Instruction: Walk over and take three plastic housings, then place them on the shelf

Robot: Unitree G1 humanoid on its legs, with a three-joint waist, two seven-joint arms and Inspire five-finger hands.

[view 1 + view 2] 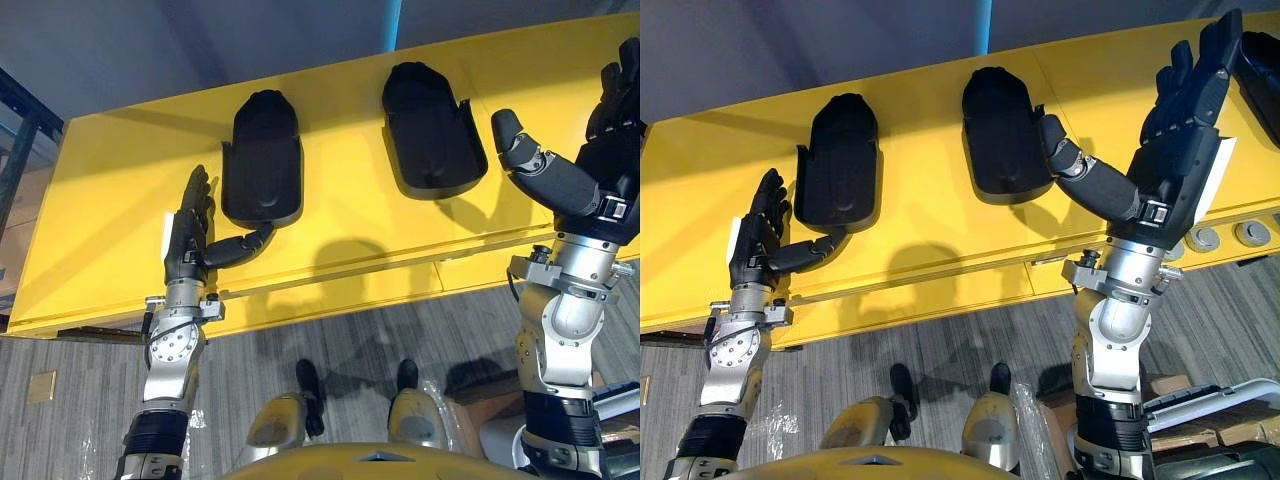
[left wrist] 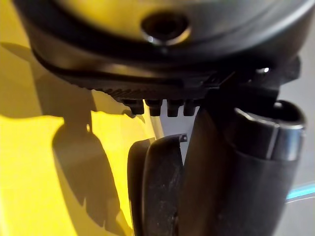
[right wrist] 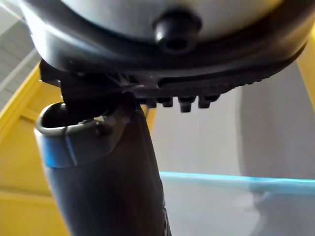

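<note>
Two black plastic housings lie on the yellow shelf top (image 1: pixel 100 220), one on the left (image 1: pixel 262 155) and one in the middle (image 1: pixel 432 130). The dark edge of a third housing (image 1: pixel 1264 80) shows at the far right. My left hand (image 1: pixel 188 240) is held open above the yellow surface just left of the left housing, fingers straight, its thumb (image 1: pixel 240 247) reaching toward that housing's near end. In the left wrist view the housing's rim (image 2: pixel 155 187) sits right beside the thumb (image 2: pixel 231 172). My right hand (image 1: pixel 1180 150) is raised open and empty, to the right of the middle housing.
Two round silver fittings (image 1: pixel 1205 238) sit on the yellow top's front right. Grey carpet (image 1: pixel 350 330) lies below the front edge. A cardboard box and a pale bin (image 1: pixel 1210 405) stand on the floor at the lower right. A dark frame (image 1: pixel 20 130) stands at the far left.
</note>
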